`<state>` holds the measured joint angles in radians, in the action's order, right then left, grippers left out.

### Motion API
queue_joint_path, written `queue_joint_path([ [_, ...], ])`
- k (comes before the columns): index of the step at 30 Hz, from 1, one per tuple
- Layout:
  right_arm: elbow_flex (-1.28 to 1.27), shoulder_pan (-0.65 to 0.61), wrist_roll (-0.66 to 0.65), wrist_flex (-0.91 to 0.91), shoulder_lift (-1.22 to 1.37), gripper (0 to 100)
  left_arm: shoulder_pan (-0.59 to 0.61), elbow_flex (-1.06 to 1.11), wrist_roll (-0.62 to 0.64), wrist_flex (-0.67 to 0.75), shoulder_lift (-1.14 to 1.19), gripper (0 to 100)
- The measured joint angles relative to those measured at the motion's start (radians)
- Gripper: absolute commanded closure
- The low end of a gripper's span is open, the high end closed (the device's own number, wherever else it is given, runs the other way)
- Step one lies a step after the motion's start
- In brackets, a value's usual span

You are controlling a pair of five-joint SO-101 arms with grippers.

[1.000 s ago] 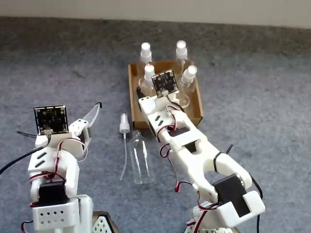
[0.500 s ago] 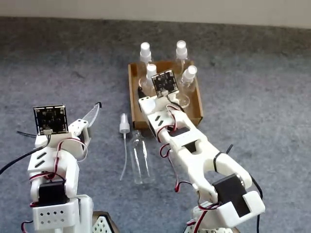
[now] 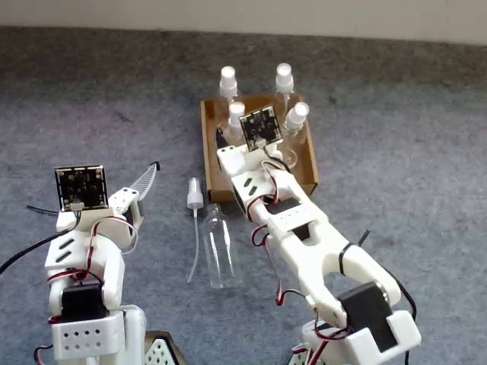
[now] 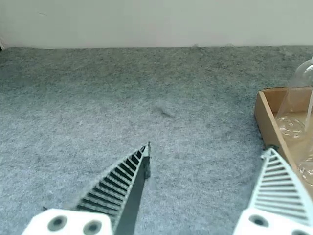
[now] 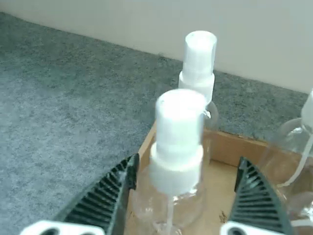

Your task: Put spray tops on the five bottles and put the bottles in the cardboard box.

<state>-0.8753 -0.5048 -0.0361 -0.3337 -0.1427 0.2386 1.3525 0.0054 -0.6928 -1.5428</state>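
Grey felt-like cloth covers the table (image 3: 396, 198), and on it the cardboard box (image 3: 207, 144) holds four upright bottles with spray tops on. The fifth bottle (image 3: 217, 247) lies uncapped on the cloth just in front of the box, with its loose spray top (image 3: 195, 199) beside it. The step in hand looks to be letting go of the near-left bottle (image 5: 178, 147) in the box. To do it well, the right pincer (image 5: 188, 159) should rise straight up with its jaws wide (the neighbours stand close), so neither finger catches the cap or tips the bottle. That pincer stands open astride the bottle's neck, one finger close by the collar, gripping nothing; whether it touches I cannot tell. The left pincer (image 4: 208, 148) hangs wide open above bare cloth, empty.
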Motion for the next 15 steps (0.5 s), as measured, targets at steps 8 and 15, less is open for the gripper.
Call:
queue_joint_path([
  [8, 0.000, 0.002, -0.003, 0.124, -0.048, 74.8, 0.000, 0.000, 0.000, 0.000, 0.000, 69],
  [15, 0.020, 0.002, -0.003, 0.137, -0.048, 74.8, 0.000, 0.000, 0.000, 0.000, 0.000, 69],
])
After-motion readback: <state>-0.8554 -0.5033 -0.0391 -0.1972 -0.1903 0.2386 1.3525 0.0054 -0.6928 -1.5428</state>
